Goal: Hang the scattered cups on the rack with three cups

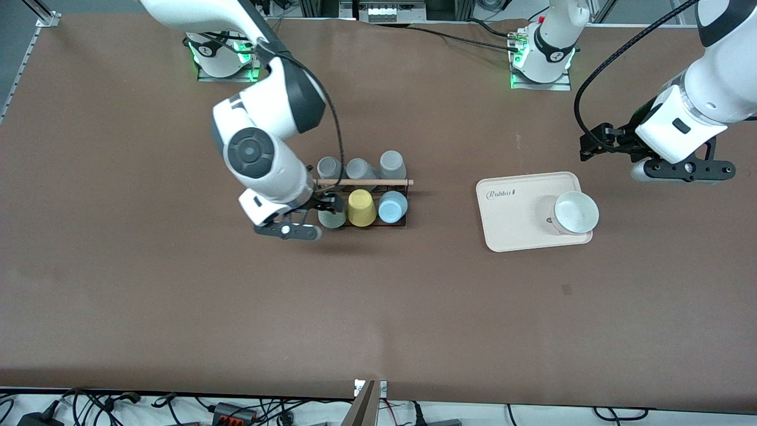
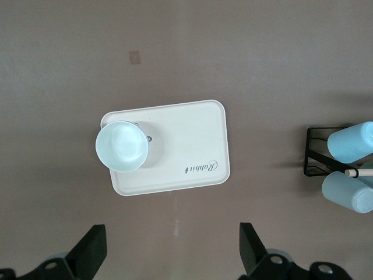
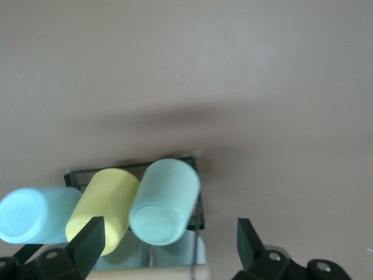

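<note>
Front view showed the rack (image 1: 362, 201), a black wire frame with a wooden rod (image 1: 362, 182) across its top, near the middle of the table (image 1: 118, 296). Six cups sat upside down on its pegs in two rows. In the row nearer the camera, the sage green cup (image 1: 332, 218) was at the right arm's end, the yellow cup (image 1: 361, 207) in the middle and the light blue cup (image 1: 392, 206) at the left arm's end; three grey cups (image 1: 361, 168) filled the farther row. The right gripper (image 1: 322, 219) hung just above the sage green cup, and in the right wrist view its fingers (image 3: 87, 242) stood wide apart, clear of that cup (image 3: 163, 201), holding nothing. Toward the left arm's end lay a cream tray (image 1: 514, 222) carrying a pale bowl (image 1: 575, 212). The left gripper (image 1: 680, 168) waited in the air over the bare table past the tray's end, and its wrist view showed its fingers (image 2: 90, 254) spread wide and empty above the tray (image 2: 192, 140).
</note>
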Available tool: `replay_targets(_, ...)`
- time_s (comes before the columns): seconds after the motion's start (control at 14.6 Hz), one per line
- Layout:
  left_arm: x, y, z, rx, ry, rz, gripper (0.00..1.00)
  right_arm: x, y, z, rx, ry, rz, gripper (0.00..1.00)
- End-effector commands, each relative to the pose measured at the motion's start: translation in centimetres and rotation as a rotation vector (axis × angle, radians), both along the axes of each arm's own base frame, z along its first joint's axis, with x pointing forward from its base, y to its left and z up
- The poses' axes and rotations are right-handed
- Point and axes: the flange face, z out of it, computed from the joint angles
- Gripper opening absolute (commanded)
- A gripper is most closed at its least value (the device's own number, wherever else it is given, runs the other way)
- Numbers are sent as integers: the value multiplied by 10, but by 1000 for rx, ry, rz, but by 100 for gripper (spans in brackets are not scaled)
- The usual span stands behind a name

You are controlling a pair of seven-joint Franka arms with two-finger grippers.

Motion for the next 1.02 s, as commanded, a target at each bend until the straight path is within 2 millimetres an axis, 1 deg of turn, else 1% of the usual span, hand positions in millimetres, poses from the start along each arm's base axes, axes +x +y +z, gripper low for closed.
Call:
replay_targets(0.0, -3, 6, 5, -7, 3, -18, 100, 23, -62, 38, 9, -13, -60, 100)
replay_targets(0.14, -3, 7, 5, -7, 5, -17, 100, 42, -125, 55, 16, -32, -50, 100)
replay_targets(0.2, -3, 7, 5, -9, 4, -17, 100, 46, -150, 57, 13, -19, -26, 100)
replay_targets(0.27, -3, 7, 5, -9, 4, -17, 100, 49, -173, 57, 11, -3, 10, 100)
replay_targets(0.41, -3, 6, 5, -10, 5, -21, 100, 53, -226, 76, 19, -16, 60, 100)
replay_targets(0.55, -2, 8, 4, -10, 7, -20, 100, 54, -273, 94, 5, -33, 29, 100)
replay_targets(0.61, -3, 8, 4, -12, 7, -20, 100, 52, -286, 104, -11, -47, 30, 100)
replay_targets(0.75, -3, 7, 5, -10, 5, -17, 100, 48, -290, 120, -71, -75, 66, 100)
replay_targets(0.82, -3, 7, 4, -10, 7, -17, 100, 43, -291, 136, -104, -101, 83, 100)
replay_targets(0.89, -3, 7, 4, -11, 7, -17, 100, 42, -294, 138, -120, -105, 92, 100)
replay_targets(0.96, -2, 7, 3, -10, 8, -17, 100, 40, -299, 146, -121, -116, 103, 100)
